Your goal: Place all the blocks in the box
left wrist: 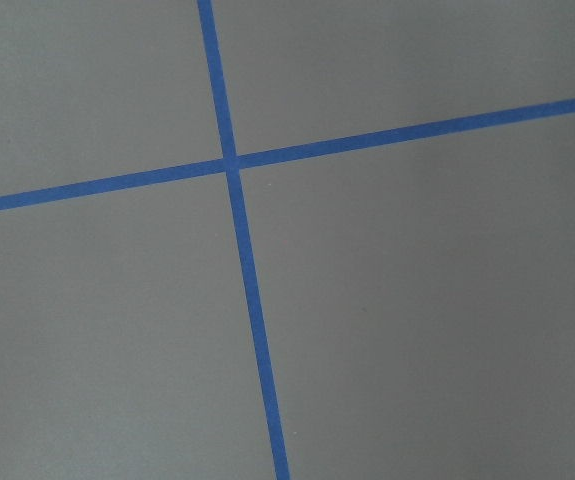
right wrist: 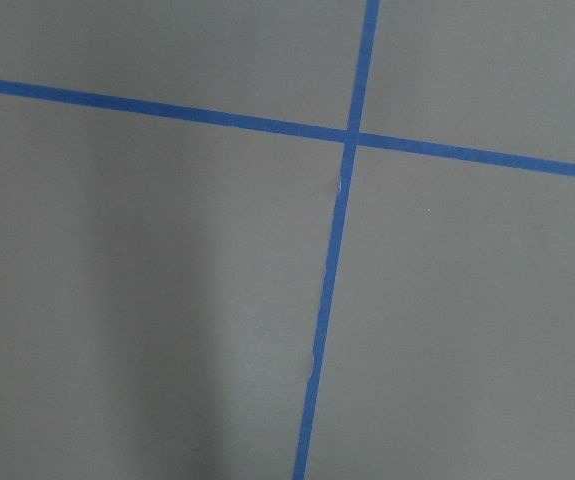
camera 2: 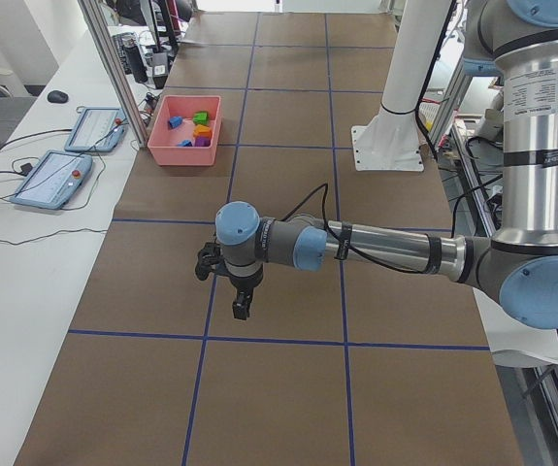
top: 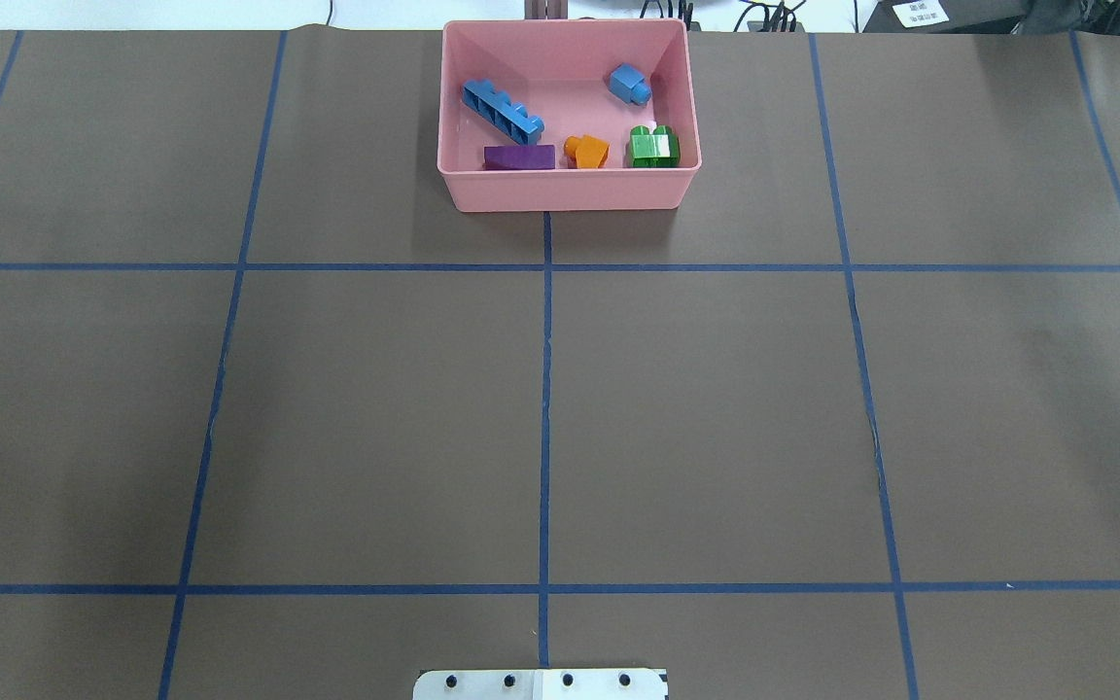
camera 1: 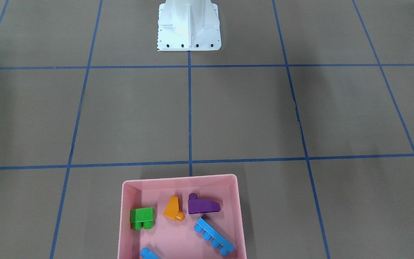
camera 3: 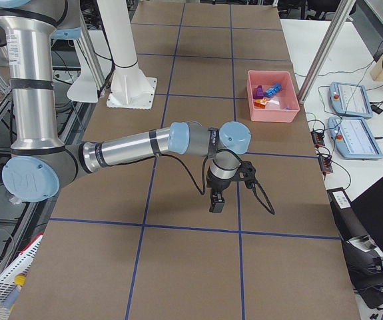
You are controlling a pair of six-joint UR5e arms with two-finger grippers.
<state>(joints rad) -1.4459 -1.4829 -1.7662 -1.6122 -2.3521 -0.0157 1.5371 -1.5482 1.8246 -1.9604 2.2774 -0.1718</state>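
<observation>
Left tool: I see the left tool (camera 2: 243, 307) only from a side camera. It points down over the bare worktop (top: 716, 408). I cannot tell how far it is open, but it holds nothing.
Right tool: the right tool (camera 3: 216, 203) also shows only from the side. It points down over the worktop, well apart from the box. I cannot tell its opening, but it holds nothing.
Wrist cameras: each shows me brown worktop and a crossing of blue tape lines (left wrist: 231, 165).
Box: one pink box (top: 568, 194), at the edge of the worktop far from the robot, on the middle tape line.
Blocks, total: five, all lying inside the box.
Blue blocks: two. The long blue block (top: 503, 109) lies slanted near the left wall in the overhead view. The small blue block (top: 630, 85) lies near the far right corner.
Purple block: one (top: 519, 157), by the near wall, just beside the orange one.
Orange block: one (top: 587, 151), between the purple and the green.
Green block: one (top: 653, 148), near the right wall.
White base: one (camera 1: 189, 27), well apart from the box.
</observation>
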